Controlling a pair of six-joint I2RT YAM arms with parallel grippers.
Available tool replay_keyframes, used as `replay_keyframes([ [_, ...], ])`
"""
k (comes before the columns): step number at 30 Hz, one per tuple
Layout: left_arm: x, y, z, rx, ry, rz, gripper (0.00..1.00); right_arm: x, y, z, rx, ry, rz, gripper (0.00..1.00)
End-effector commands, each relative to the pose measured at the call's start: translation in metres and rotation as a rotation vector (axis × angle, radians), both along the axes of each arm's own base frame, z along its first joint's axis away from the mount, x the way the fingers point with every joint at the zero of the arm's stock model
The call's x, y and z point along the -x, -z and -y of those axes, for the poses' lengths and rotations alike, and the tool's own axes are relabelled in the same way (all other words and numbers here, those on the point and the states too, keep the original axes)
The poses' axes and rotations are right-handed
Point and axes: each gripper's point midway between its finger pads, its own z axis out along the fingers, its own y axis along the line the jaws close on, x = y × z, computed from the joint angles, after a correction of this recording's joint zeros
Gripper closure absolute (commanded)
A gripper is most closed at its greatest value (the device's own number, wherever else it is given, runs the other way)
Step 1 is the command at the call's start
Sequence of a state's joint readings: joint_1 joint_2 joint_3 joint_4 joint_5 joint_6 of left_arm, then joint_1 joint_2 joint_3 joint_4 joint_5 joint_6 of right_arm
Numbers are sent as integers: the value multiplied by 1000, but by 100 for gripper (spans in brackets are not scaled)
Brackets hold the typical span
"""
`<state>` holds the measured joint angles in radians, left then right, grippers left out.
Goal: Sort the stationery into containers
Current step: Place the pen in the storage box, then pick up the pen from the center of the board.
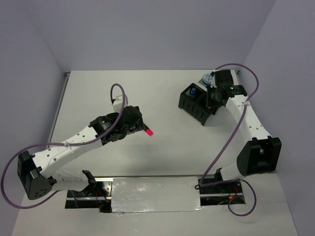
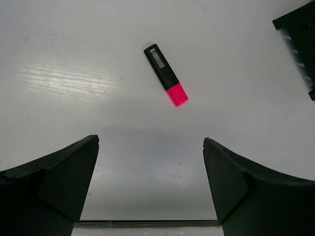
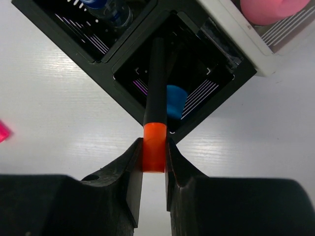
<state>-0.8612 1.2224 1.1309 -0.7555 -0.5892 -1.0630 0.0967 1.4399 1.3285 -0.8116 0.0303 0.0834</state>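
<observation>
Over black organiser (image 1: pixel 186 101): orange-cap highlighter (image 3: pixel 156 83), R pincer (image 3: pixel 154 162) clamped on cap, barrel aimed down into compartment for drop-in. Left of organiser, on bench (image 2: pixel 74 59): pink-cap highlighter (image 2: pixel 166 74), flat; L pincer (image 2: pixel 150 140) wide above, prob. next pick.
</observation>
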Motion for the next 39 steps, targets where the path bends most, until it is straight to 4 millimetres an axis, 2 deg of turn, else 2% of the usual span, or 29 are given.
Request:
replay_keyframes([
  [1, -6, 5, 3, -7, 29, -3, 1, -8, -4, -1, 0, -30, -4, 87],
  [3, -7, 13, 5, -1, 39, -25, 1, -10, 4, 1, 0, -25, -30, 83],
  [4, -9, 16, 6, 4, 40, -28, 1, -13, 2, 0, -1, -27, -29, 68],
  [5, -9, 17, 7, 7, 42, -34, 1, -13, 6, 2, 2, -21, -48, 60],
  [7, -12, 21, 9, 0, 46, -43, 1, -17, 0, 1, 0, -19, -35, 36],
  [8, -14, 23, 9, -4, 47, -48, 1, -21, -6, 3, 6, -9, -15, 7],
  [9, -14, 24, 10, -3, 47, -51, 1, -23, -11, 3, 7, -3, -4, 0],
  [15, -22, 36, 18, 11, 49, -64, 1, -23, -41, 1, -17, 24, 72, 0],
  [17, -29, 41, 21, 21, 31, -73, 1, -17, -57, -14, -37, -13, 138, 0],
  [18, -32, 41, 23, 30, 25, -74, 1, -11, -53, -22, -39, -35, 138, 0],
  [19, -36, 43, 25, 36, 10, -78, 1, -4, -69, -40, -59, -78, 204, 0],
  [20, -42, 53, 24, 37, -27, -104, 1, 4, -60, -49, -65, -101, 197, 0],
  [21, -47, 53, 27, 48, -45, -106, 1, 14, -71, -56, -76, -118, 243, 0],
  [22, -51, 56, 28, 50, -66, -113, 1, 18, -75, -73, -101, -148, 276, 0],
  [23, -55, 70, 26, 40, -117, -155, 1, 24, -74, -79, -108, -162, 290, 0],
  [24, -62, 65, 30, 53, -141, -151, 1, 34, -71, -84, -122, -178, 299, 0],
  [25, -66, 79, 31, 26, -162, -180, 1, 39, -72, -96, -145, -201, 309, 0],
  [26, -70, 82, 32, 34, -201, -189, 1, 46, -64, -100, -151, -219, 295, 0],
  [27, -74, 79, 32, 25, -227, -194, 1, 51, -67, -102, -163, -230, 310, 0],
  [28, -76, 92, 33, 0, -246, -224, 1, 54, -66, -105, -168, -236, 313, 0],
  [29, -78, 96, 33, 9, -286, -236, 3, 60, -60, -109, -172, -251, 301, 0],
  [33, -85, 112, 30, -21, -387, -282, 9, 73, -60, -109, -186, -265, 323, 0],
  [35, -92, 131, 28, -23, -410, -307, 12, 78, -60, -107, -192, -270, 336, 0],
  [36, -92, 131, 28, -23, -410, -307, 13, 81, -61, -107, -196, -274, 341, 0],
  [39, -97, 151, 29, -24, -413, -349, 15, 86, -62, -107, -209, -286, 350, 0],
])
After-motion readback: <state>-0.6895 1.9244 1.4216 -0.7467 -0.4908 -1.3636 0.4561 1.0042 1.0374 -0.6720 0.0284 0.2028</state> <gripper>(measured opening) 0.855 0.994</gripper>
